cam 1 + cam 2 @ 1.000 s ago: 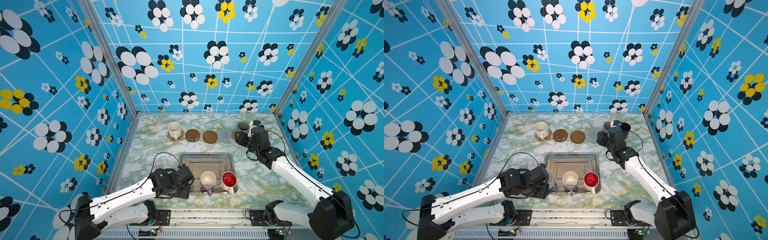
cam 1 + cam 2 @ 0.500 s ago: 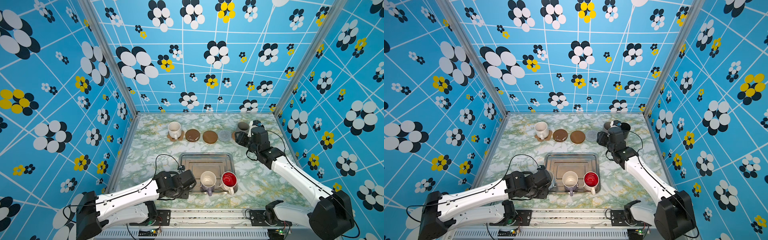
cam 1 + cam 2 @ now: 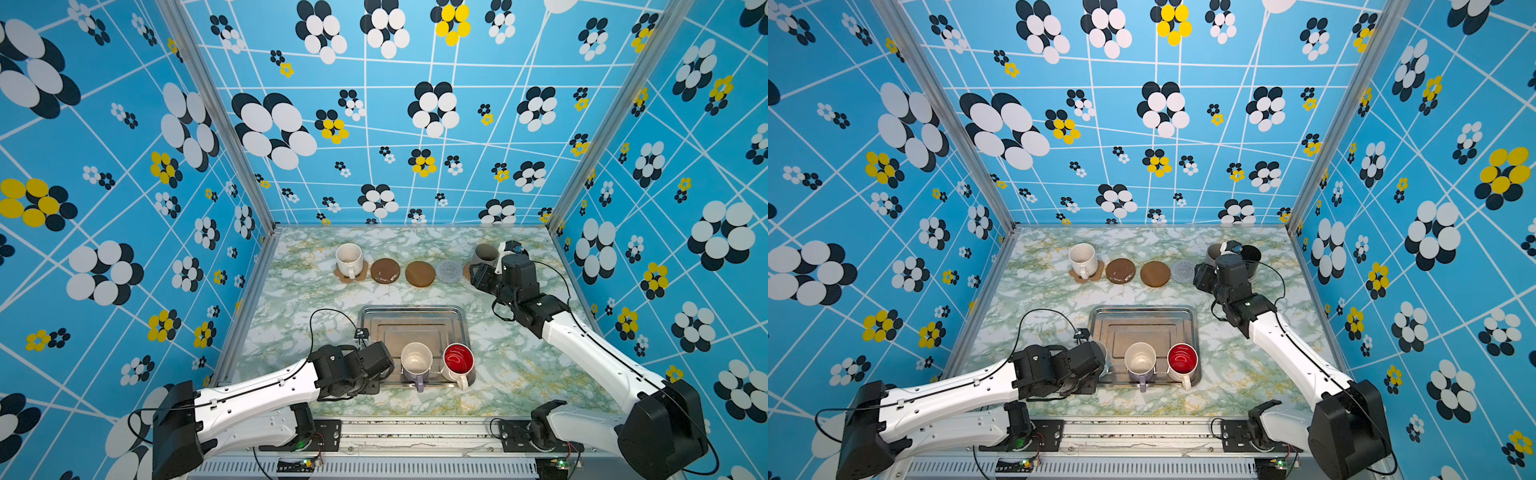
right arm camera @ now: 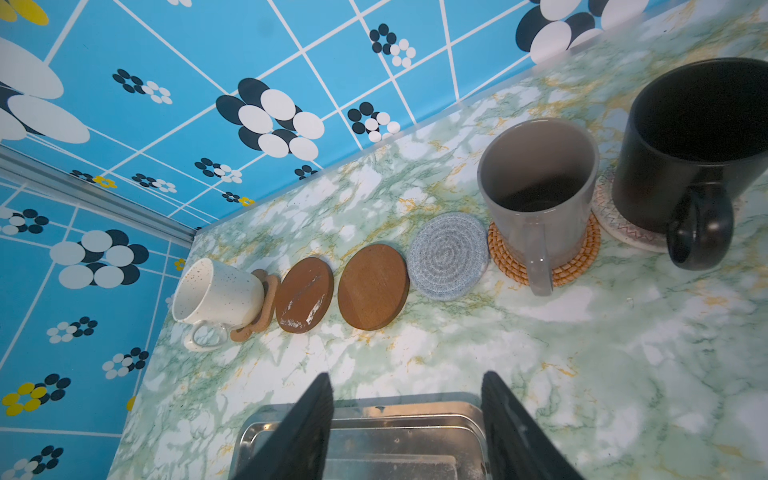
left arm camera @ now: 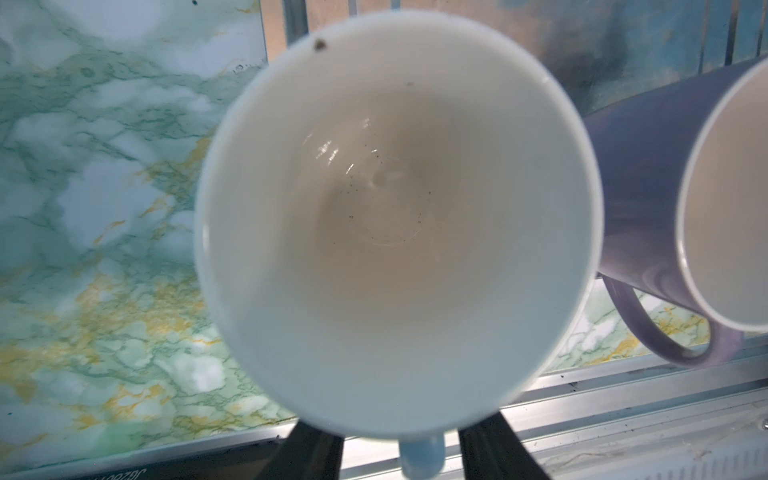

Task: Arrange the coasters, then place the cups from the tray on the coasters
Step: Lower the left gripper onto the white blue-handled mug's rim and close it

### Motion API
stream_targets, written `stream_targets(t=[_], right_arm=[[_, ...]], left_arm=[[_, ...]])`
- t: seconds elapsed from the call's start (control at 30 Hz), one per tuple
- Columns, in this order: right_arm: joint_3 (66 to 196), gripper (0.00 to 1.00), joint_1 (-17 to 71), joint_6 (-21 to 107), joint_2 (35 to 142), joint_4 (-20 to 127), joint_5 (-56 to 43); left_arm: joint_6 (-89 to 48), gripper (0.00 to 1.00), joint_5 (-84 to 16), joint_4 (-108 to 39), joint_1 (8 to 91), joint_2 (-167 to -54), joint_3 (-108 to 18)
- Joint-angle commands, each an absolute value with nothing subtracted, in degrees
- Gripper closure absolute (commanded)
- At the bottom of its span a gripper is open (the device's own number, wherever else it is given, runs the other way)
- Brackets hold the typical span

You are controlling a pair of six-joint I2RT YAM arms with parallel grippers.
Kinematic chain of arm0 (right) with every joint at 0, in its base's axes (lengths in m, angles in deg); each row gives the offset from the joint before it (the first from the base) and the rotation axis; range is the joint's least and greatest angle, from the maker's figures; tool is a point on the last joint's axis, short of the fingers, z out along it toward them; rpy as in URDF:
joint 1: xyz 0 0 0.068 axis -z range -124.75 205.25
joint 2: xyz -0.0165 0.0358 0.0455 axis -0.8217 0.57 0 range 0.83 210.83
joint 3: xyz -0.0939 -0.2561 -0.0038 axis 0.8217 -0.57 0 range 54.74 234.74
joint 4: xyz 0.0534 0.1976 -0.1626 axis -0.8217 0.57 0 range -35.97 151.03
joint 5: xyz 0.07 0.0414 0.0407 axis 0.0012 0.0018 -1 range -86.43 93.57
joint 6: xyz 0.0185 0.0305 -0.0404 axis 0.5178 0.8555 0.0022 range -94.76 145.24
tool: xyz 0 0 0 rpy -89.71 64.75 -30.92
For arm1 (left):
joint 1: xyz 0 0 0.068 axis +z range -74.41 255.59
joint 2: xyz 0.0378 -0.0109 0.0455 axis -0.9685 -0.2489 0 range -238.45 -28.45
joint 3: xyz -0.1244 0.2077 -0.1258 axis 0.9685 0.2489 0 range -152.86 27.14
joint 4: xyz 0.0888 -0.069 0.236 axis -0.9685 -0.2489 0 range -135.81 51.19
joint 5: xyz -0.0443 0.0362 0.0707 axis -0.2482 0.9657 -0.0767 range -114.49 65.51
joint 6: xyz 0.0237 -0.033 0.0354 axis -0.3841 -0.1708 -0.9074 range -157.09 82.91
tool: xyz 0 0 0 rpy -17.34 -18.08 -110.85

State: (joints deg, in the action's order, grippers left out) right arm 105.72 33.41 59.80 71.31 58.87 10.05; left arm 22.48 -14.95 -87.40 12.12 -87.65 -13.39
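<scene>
The light blue cup (image 5: 395,228) fills the left wrist view, standing in the near left corner of the tray (image 3: 411,320). My left gripper (image 5: 401,434) is straddling its handle, open, with a gap on each side and its tips hidden under the rim. A lilac cup (image 3: 415,361) and a red-lined white cup (image 3: 458,359) stand beside it. My right gripper (image 4: 407,386) hangs open and empty between tray and coaster row. The cream cup (image 3: 348,257) sits on the paw coaster, the grey cup (image 3: 484,253) on the rattan coaster (image 4: 577,266), and the black cup (image 3: 1251,253) on a patterned one. Two brown discs (image 3: 385,271) (image 3: 420,274) and the woven coaster (image 3: 449,272) are bare.
The far half of the tray holds nothing. The blue flowered walls (image 3: 232,291) close in the marble table (image 3: 299,299) on three sides. A metal rail (image 3: 415,428) with both arm bases runs along the near edge.
My left arm has sunk lower over the light blue cup at the tray's near left corner, and its jaws have narrowed round the handle. The right arm has not moved.
</scene>
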Motion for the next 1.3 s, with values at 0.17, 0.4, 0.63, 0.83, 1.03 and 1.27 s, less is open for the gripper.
stream_targets(t=[0.17,0.4,0.63,0.83,1.03,1.27], right_arm=[[105.7,0.41,33.1,59.9,71.9,57.6,9.4],[105.9,0.41,33.1,59.9,72.1,57.6,9.4],[106.0,0.41,33.1,59.9,72.4,57.6,9.2],[105.9,0.41,33.1,59.9,72.5,57.6,9.2],[105.9,0.41,33.1,59.9,72.5,57.7,9.3],[105.7,0.41,33.1,59.8,72.3,57.7,9.5]], left_arm=[[22.8,0.62,-13.0,-85.8,11.9,-89.3,-12.2],[22.7,0.66,-13.1,-85.4,11.8,-90.2,-11.8],[23.8,0.7,-13.3,-83.6,11.9,-89.6,-10.1],[23.9,0.76,-13.1,-83.3,11.9,-89.9,-9.9],[23.9,0.93,-12.3,-83.4,11.8,-90.1,-10.2],[23.9,1.0,-10.3,-84.8,11.4,-89.8,-11.3]])
